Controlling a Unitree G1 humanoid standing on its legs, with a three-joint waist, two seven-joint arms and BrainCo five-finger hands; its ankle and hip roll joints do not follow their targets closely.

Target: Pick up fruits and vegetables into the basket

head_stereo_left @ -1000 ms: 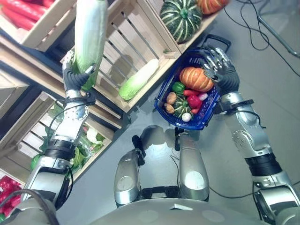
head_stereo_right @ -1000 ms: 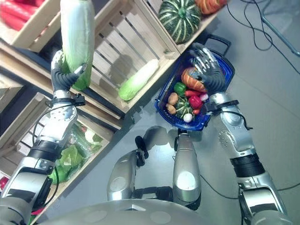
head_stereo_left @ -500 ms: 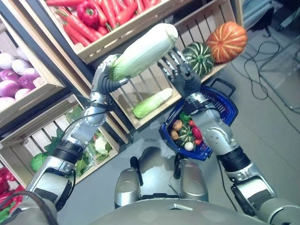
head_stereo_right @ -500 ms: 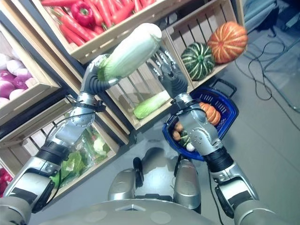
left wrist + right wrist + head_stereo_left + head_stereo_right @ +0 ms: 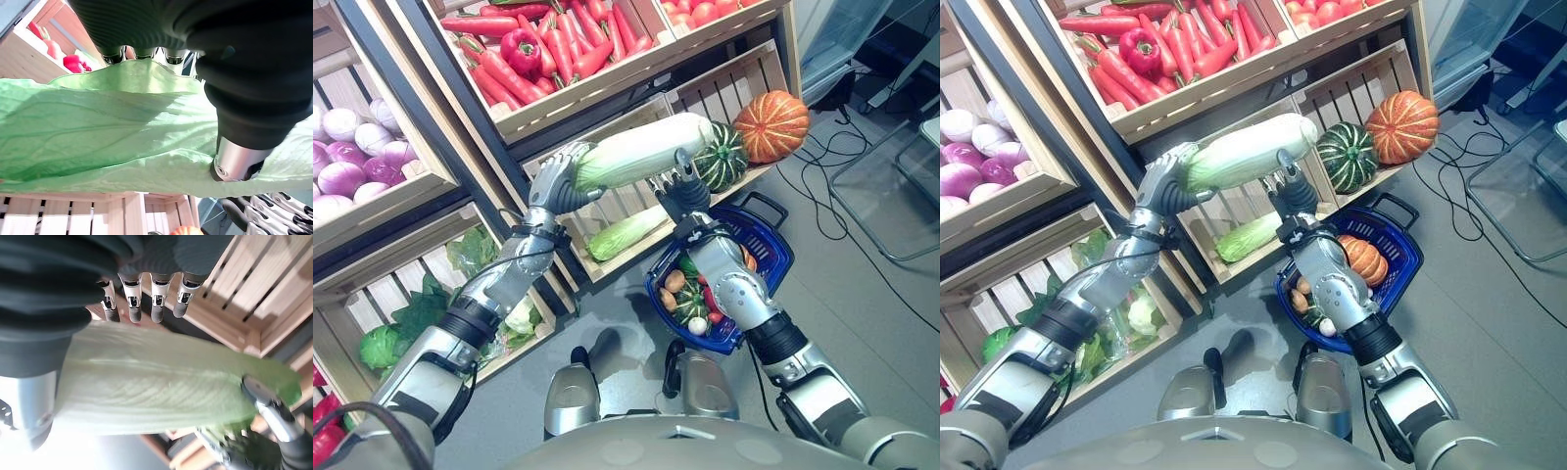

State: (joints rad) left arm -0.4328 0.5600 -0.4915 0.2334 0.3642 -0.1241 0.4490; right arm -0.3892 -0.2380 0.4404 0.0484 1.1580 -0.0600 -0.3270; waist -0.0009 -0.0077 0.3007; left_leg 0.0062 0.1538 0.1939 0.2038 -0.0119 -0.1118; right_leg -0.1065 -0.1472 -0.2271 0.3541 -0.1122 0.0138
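Before me stands a wooden shelf [image 5: 607, 93] of crates over a grey floor [image 5: 862, 323]. The top crate holds carrots [image 5: 524, 73] and a red pepper [image 5: 520, 48]; at my left lie purple onions [image 5: 352, 162], and low at my left are leafy greens [image 5: 416, 313]. In the middle crate lies a second cabbage [image 5: 625, 233], and beside it sit a green striped squash [image 5: 722, 160] and an orange pumpkin [image 5: 771, 125]. My left hand [image 5: 558, 181] is raised in front of the shelf, its fingers curled round the green leafy end of a long cabbage [image 5: 641, 152], which lies nearly level in the air and points toward the squash. My right hand [image 5: 677, 188] is just under the pale end of this cabbage; its fingers [image 5: 155, 301] are straight and spread, and my right wrist view shows the cabbage lying along them, though I cannot tell if they touch it. The blue basket [image 5: 771, 257] is on the floor below my right arm, near the shelf. In it are a small pumpkin [image 5: 1363, 258], a small striped squash [image 5: 689, 300], a potato [image 5: 673, 282] and other small vegetables.
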